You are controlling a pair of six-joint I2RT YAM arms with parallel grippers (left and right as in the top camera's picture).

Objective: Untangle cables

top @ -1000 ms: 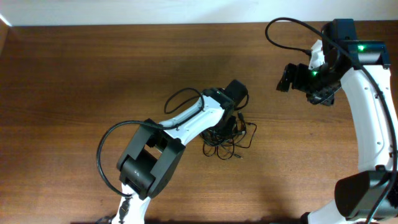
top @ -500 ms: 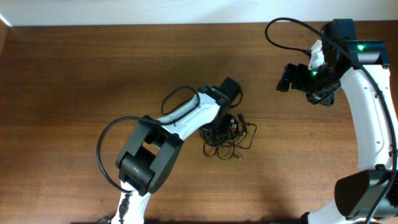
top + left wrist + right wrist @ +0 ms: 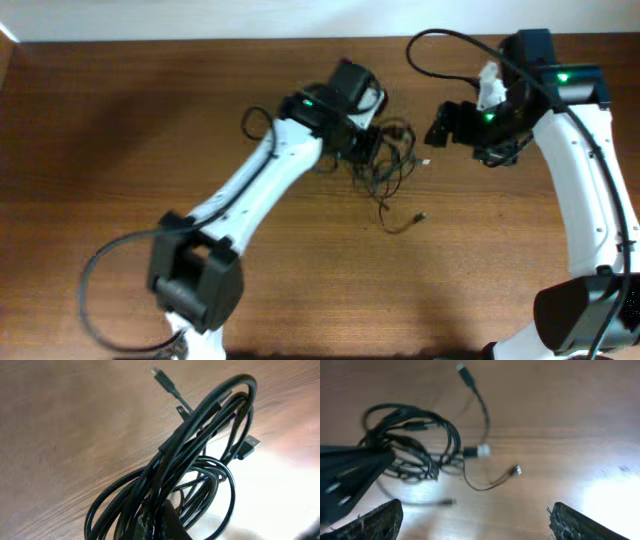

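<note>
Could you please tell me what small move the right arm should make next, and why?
Probably bring the open right claw onto a loose plug end and close, because the left claw is shut on the tangled bundle of thin black cables, with strands trailing free.

Left gripper clamped, right gripper wide open.
I had the left arm (image 3: 250, 190) stretched diagonally up and across, the left gripper (image 3: 361, 146) pinched shut on the cables (image 3: 392, 165). The right arm (image 3: 585, 190) bent inward, with the right gripper (image 3: 436, 127) facing left and its fingers (image 3: 376, 521) spread wide.
</note>
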